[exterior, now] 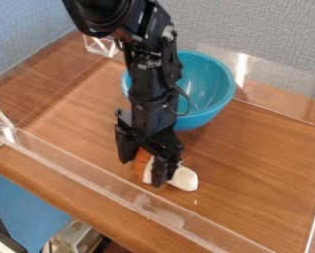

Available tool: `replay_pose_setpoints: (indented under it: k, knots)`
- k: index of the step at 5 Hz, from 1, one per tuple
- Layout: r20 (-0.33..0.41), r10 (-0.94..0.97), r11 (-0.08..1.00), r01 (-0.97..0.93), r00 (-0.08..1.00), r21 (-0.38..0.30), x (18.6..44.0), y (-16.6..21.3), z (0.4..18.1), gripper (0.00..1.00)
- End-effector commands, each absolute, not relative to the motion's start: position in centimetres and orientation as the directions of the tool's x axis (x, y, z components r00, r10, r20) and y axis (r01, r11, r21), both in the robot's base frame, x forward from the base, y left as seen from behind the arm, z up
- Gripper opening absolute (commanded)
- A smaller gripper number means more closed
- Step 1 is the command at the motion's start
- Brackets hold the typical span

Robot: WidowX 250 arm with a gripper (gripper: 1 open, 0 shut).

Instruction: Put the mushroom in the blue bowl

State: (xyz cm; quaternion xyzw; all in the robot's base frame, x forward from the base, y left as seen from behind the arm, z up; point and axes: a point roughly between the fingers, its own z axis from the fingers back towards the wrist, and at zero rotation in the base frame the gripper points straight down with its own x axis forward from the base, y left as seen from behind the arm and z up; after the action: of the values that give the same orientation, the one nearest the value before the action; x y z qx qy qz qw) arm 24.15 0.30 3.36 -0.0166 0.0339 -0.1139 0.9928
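Observation:
The mushroom point(177, 178) lies on its side on the wooden table, orange-brown cap toward the left, cream stem toward the right. My black gripper point(146, 162) points straight down over it, open, with one finger on each side of the cap, which it partly hides. I cannot tell whether the fingers touch the mushroom. The blue bowl point(210, 84) stands upright just behind the arm, further back on the table.
A clear acrylic wall point(81, 173) runs along the front edge close to the mushroom, with more clear walls at the back and right point(272, 74). Two clear triangular stands sit at the far left corner point(105, 42). Bare wood point(67, 99) lies left of the arm.

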Motion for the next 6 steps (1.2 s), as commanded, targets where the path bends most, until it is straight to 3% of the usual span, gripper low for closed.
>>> replay_pose_setpoints:
  k: [1, 4, 6]
  knots:
    - [-0.028, -0.225, 0.974, 0.224, 0.974, -0.036, 24.6, 0.5, 3.7, 0.0]
    - [0.041, -0.228, 0.973, 0.229, 0.973, -0.034, 24.6, 0.0, 5.9, 0.0]
    - [0.07, -0.257, 0.965, 0.26, 0.964, -0.033, 24.2, -0.9, 6.3, 0.0]
